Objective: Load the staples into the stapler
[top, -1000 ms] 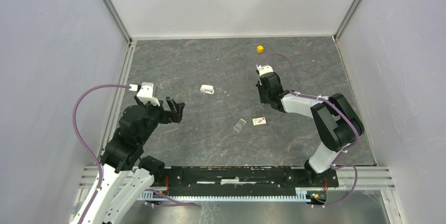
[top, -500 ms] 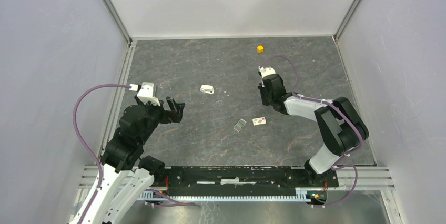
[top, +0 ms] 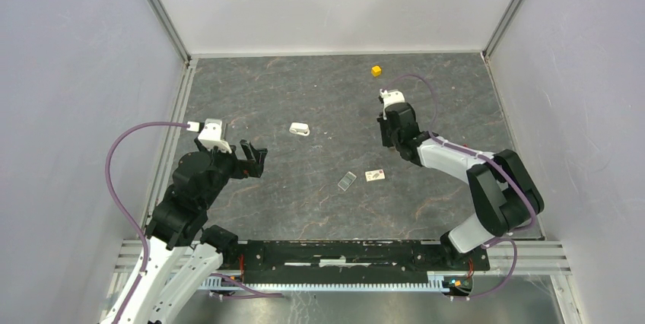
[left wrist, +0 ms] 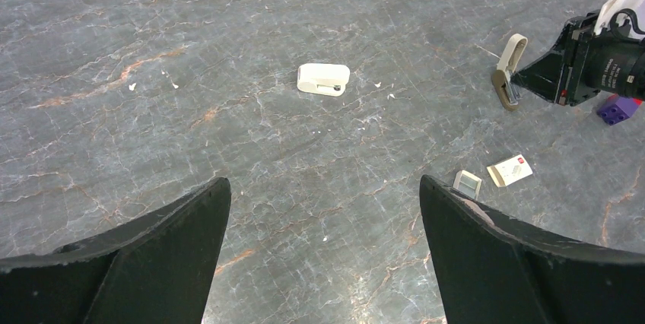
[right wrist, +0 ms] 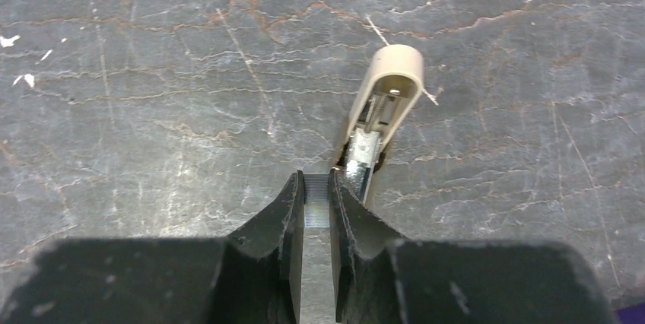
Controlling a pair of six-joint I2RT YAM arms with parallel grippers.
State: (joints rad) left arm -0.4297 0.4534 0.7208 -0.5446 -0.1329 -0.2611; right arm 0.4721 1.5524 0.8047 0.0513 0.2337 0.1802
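Stapler [right wrist: 392, 81]: sitting hinged open, channel exposed, at the right gripper [right wrist: 316, 179], whose jaws are pinching a thin silvery strip of staples, probably for loading. Staples [top: 347, 180]: a strip held in the right gripper, above the table [top: 289, 195]. Left gripper [left wrist: 323, 181]: hovering, jaws apart.

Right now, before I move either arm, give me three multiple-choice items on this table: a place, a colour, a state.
1. Where is the strip of staples? A) in the right claw B) in the far left corner C) in the far right corner
2. What colour is the small cube near the far edge? A) red B) yellow C) green
3. How is the left claw? A) shut on the card B) shut on the staples C) wide open, empty

Answers: 1 A, its jaws are pinching the strip; 2 B, it is plainly yellow; 3 C, its fingers stand far apart with nothing between.
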